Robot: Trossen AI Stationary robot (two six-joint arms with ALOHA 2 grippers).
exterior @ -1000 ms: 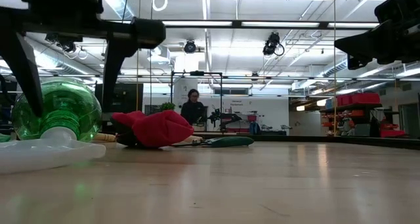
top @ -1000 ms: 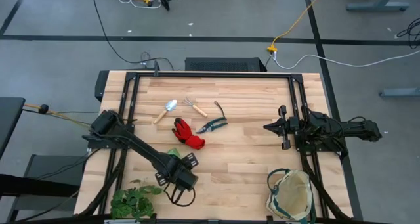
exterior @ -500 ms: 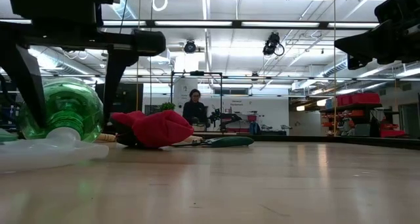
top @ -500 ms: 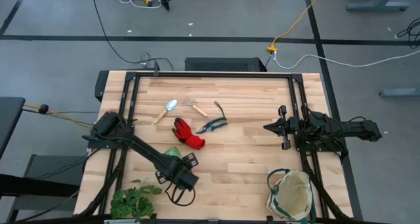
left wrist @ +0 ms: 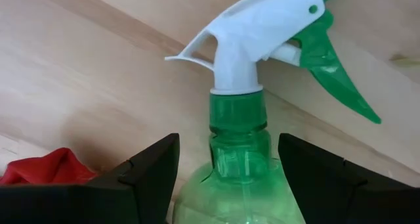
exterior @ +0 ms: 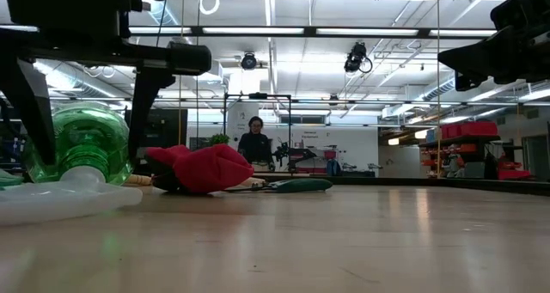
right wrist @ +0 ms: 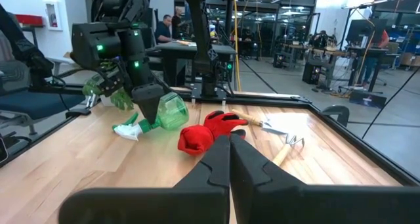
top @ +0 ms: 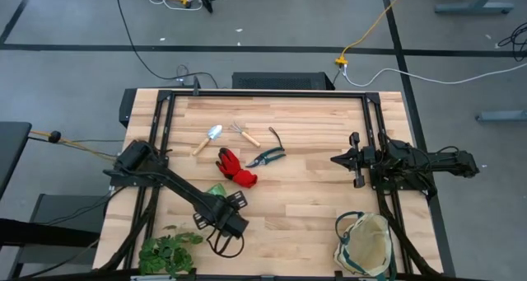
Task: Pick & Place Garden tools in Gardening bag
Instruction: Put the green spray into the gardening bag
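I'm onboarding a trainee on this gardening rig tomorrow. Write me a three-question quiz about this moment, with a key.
1. True or false: the green spray bottle stands upright on the table.
2. Which best describes the left gripper? A) open, fingers on either side of the spray bottle; B) shut on the red glove; C) hovering over the gardening bag.
3. Fill in: the right gripper is ____, holding nothing.

Key: 1. False, it lies on its side. 2. A. 3. shut.
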